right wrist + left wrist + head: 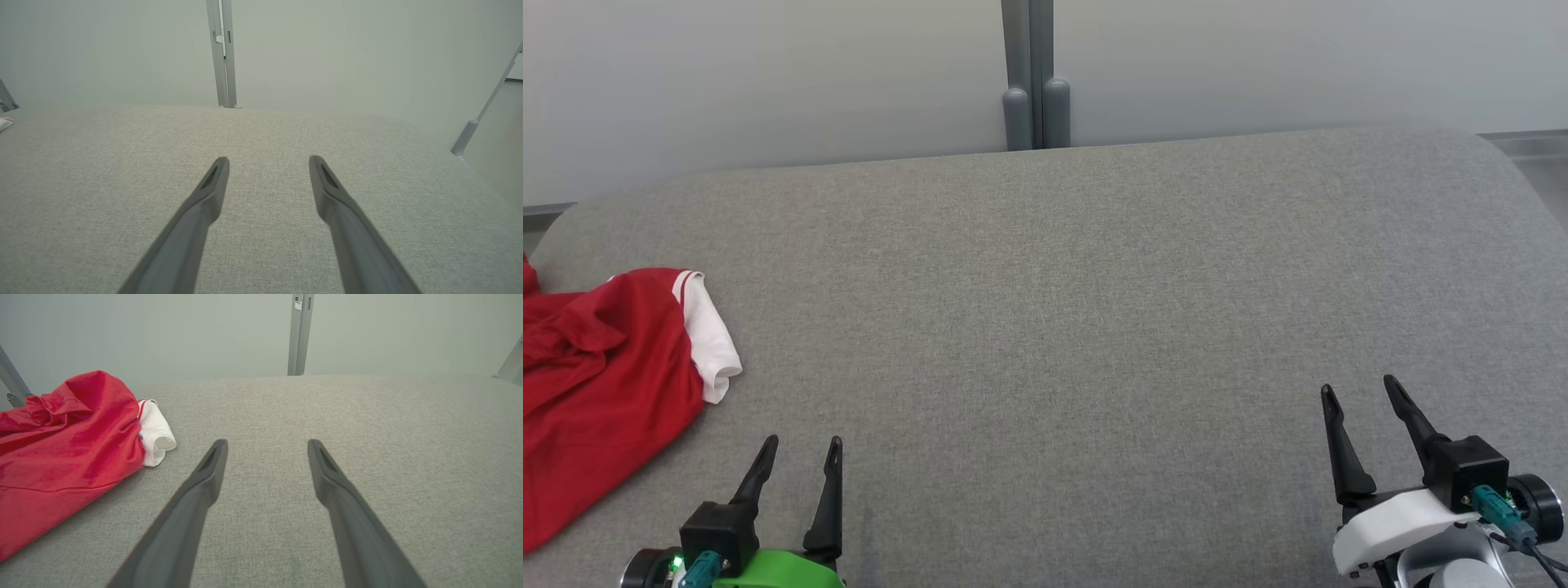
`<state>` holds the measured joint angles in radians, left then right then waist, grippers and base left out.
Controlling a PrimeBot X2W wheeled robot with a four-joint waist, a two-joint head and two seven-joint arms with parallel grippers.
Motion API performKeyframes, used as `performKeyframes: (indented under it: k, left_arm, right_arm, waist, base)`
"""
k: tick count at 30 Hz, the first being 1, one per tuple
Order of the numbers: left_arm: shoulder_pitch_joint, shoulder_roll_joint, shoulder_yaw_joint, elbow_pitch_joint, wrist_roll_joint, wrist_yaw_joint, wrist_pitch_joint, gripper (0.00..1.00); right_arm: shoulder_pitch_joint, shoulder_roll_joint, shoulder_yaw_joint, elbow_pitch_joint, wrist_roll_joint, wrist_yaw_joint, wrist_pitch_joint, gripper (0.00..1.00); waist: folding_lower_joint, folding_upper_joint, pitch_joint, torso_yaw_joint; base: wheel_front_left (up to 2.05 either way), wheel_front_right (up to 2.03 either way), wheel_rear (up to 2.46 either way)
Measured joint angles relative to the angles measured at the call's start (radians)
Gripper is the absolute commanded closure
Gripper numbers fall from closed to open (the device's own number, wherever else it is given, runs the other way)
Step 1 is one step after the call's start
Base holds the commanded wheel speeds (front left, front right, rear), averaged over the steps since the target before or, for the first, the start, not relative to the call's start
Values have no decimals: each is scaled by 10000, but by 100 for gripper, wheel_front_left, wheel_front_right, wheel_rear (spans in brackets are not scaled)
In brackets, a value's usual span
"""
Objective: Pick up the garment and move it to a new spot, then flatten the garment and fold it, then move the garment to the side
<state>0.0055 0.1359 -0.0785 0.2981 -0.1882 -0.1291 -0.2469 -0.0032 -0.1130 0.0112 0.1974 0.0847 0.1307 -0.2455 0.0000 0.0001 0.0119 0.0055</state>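
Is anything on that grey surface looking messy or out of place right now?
Yes: the red garment lies crumpled in a heap at the far left of the grey surface, partly out of the head view, its white sleeve poking out. The left gripper and right gripper stand with jaws open, apart from it.

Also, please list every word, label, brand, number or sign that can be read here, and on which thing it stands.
There is no readable text in any view.
The red garment and its white sleeve show no print or tag.
The grey padded surface, the left gripper and the right gripper carry no visible lettering.
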Motion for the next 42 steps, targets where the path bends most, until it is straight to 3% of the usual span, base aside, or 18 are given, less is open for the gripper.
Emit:
performKeyframes:
  k: [10, 30, 36, 42]
  left_arm:
    - [51, -31, 81, 196, 330, -6, -155, 0]
    - [-23, -123, 138, 439, -81, -17, -157, 0]
    - [-198, -178, 130, 472, -81, -17, -157, 0]
    - [-252, -224, 155, 508, -61, -17, -159, 0]
  right_arm:
    - [42, 59, -236, -23, -493, 0, -161, 0]
    - [93, 90, -318, -4, -412, 2, -163, 0]
    - [153, 84, -242, -58, -408, 0, -165, 0]
    - [196, 81, -77, -46, -391, 2, -171, 0]
  waist:
    - [0, 0, 25, -15]
    - [0, 0, 49, 8]
    - [0, 0, 67, 368]
    - [0, 0, 36, 1152]
  base:
    - [0, 0, 0]
    - [0, 0, 0]
    - [0, 0, 0]
    - [0, 0, 0]
